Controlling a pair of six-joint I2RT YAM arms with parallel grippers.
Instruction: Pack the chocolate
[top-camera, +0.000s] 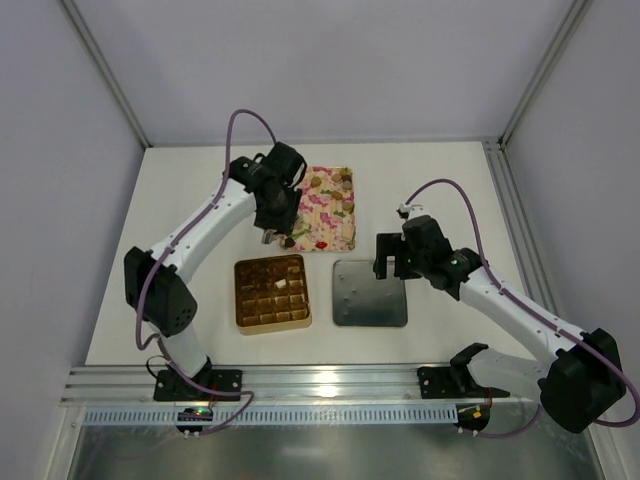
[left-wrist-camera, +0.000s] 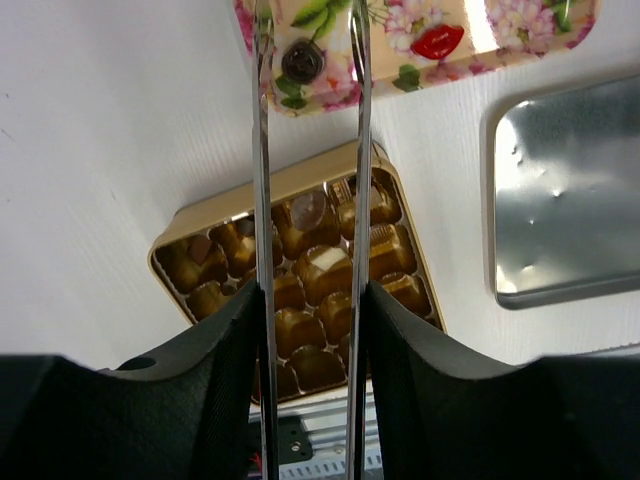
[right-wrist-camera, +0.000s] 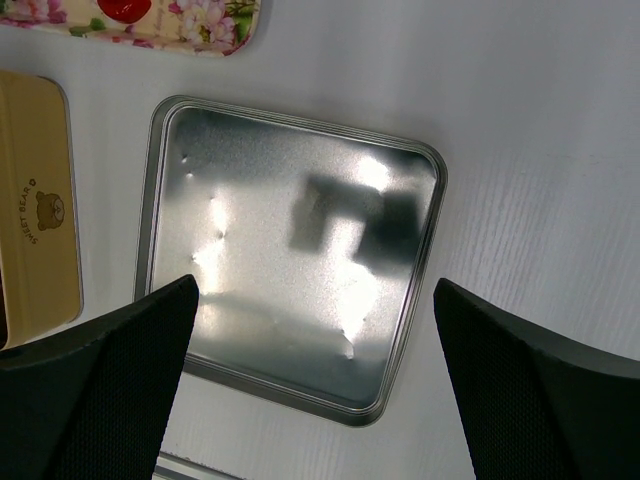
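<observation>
The square gold box (top-camera: 271, 293) holds a brown grid of mostly empty compartments with a few chocolate (top-camera: 262, 296) pieces; it also shows in the left wrist view (left-wrist-camera: 395, 195), with its chocolate (left-wrist-camera: 322, 272). My left gripper (top-camera: 281, 238) carries two long thin metal blades. It hovers over the near-left corner of the pink floral tray (top-camera: 329, 207). In the left wrist view the left gripper (left-wrist-camera: 308, 40) is open. A round dark chocolate piece (left-wrist-camera: 300, 60) lies on the tray between the blades, touching neither. My right gripper (top-camera: 386, 262) is wide open and empty above the grey lid (top-camera: 369, 293).
The grey lid (right-wrist-camera: 300, 250) lies inside-up, right of the gold box (right-wrist-camera: 35, 210). The floral tray (left-wrist-camera: 430, 35) holds several wrapped sweets. White walls and a metal frame enclose the table; an aluminium rail (top-camera: 320, 385) runs along the near edge.
</observation>
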